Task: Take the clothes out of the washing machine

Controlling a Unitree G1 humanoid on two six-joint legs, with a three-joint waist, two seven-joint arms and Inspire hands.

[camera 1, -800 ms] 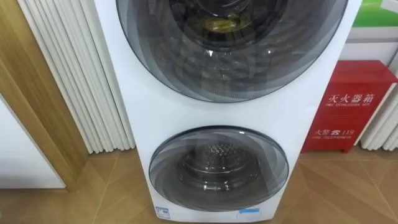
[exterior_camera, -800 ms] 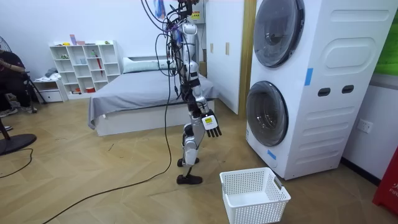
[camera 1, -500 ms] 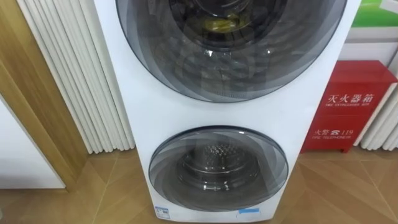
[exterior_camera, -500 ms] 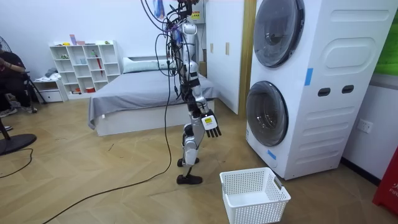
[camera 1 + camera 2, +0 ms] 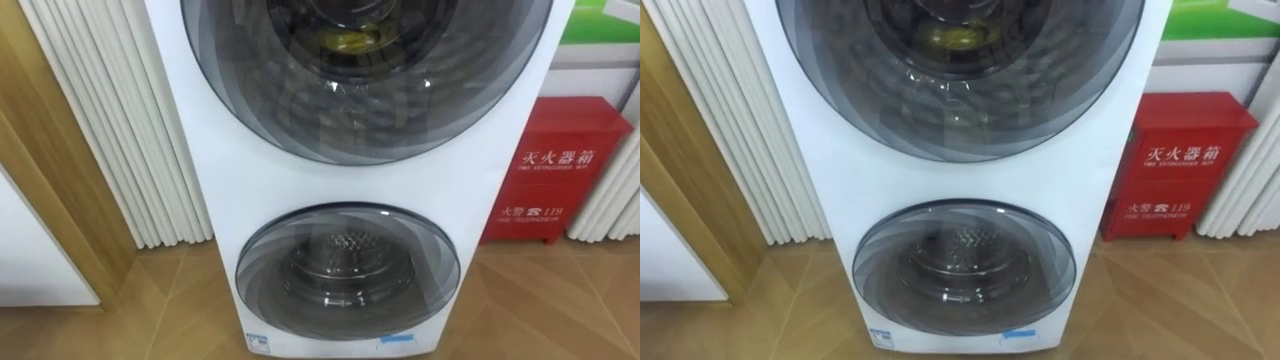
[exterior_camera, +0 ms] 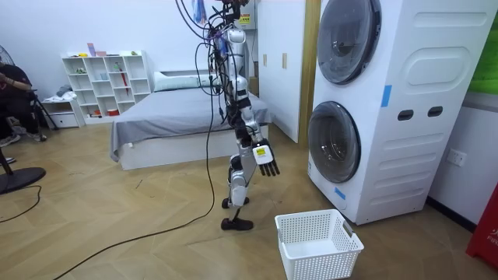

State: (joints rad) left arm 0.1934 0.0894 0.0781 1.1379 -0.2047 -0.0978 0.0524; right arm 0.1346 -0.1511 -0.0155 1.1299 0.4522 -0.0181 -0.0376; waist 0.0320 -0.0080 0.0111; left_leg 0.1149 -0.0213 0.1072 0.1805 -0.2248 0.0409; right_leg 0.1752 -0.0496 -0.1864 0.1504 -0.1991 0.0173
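- Fingers of the right hand [image 6: 265, 154] hung straight and loose, grasping nothing, as the robot stood just short of the washing machine [image 6: 420, 117]
- Clothes [image 5: 350, 39] showed as a yellowish bundle behind the glass of the shut upper door [image 5: 365, 95]; the lower door [image 5: 348, 272] was shut too, its drum looking bare
- Step in hand, as I judged it, was the approach; the next move called for closing in and pulling the upper door open
- Wood floor [image 6: 117, 233] carried a white basket [image 6: 319, 263] near the machine; a red cabinet [image 5: 552, 165] stood beside the machine, a bed [image 6: 171, 117] behind the robot
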